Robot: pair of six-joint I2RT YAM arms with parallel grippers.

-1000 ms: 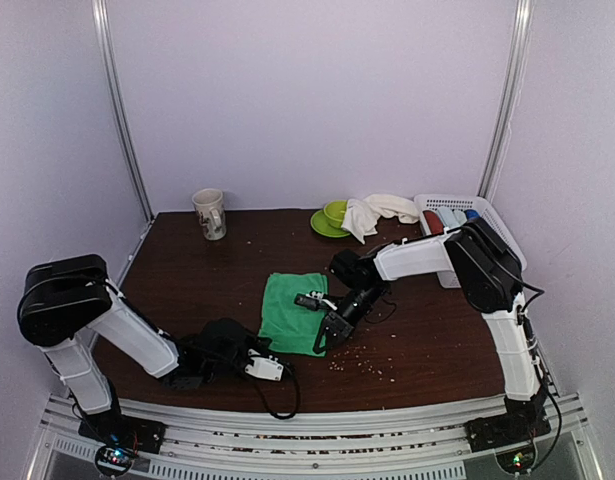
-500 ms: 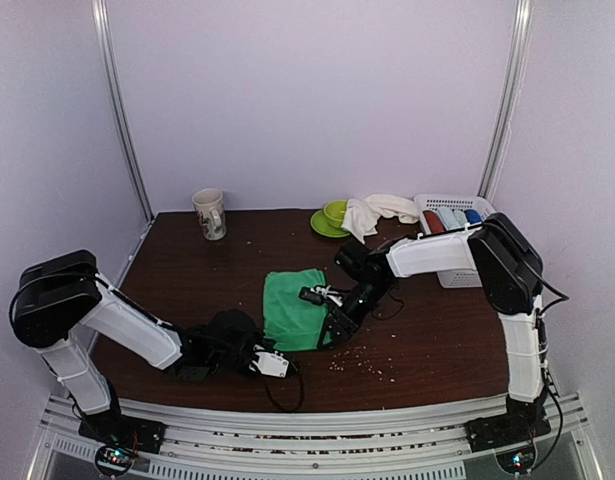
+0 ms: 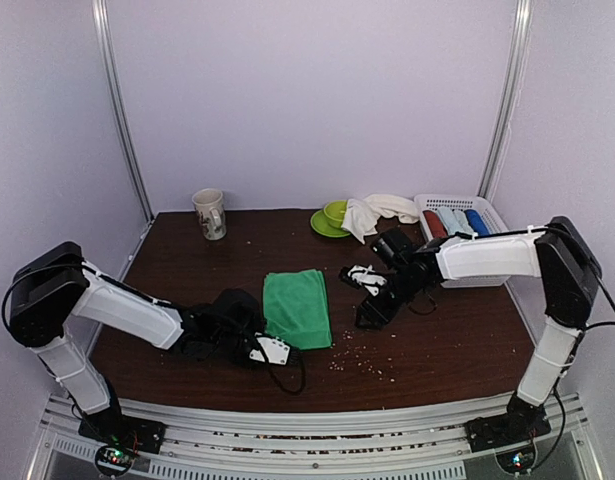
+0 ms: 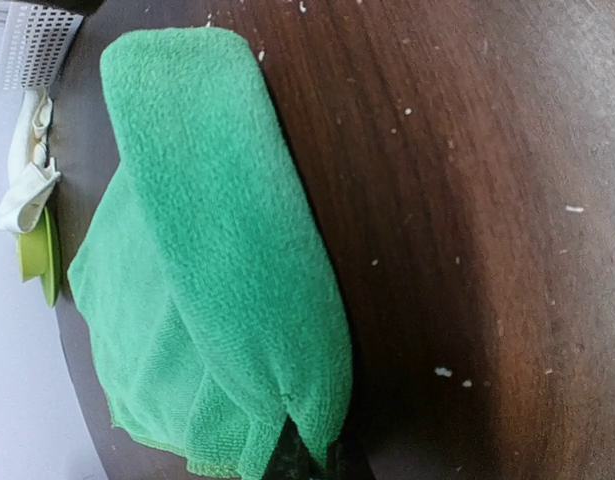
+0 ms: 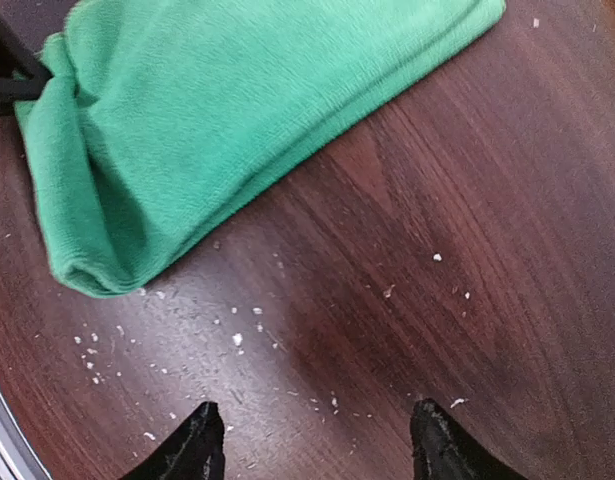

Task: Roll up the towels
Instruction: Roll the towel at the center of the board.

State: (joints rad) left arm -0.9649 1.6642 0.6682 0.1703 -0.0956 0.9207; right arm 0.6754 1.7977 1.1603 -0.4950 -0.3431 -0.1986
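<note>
With my left gripper [image 4: 305,460] clamped on the near-left corner of the green towel [image 3: 297,305], which lies midway across the table [image 3: 187,270], and my right gripper [image 5: 317,455] parted beside it, I'd roll slowly with even tension so the fold stays tight.

The top external camera sits high behind both arm bases [image 3: 117,432], facing forward and down across the whole counter [image 3: 187,260]. Each wrist camera looks down on the counter at close range. All three views share the green towel [image 3: 299,308] and the counter surface beside it.
</note>
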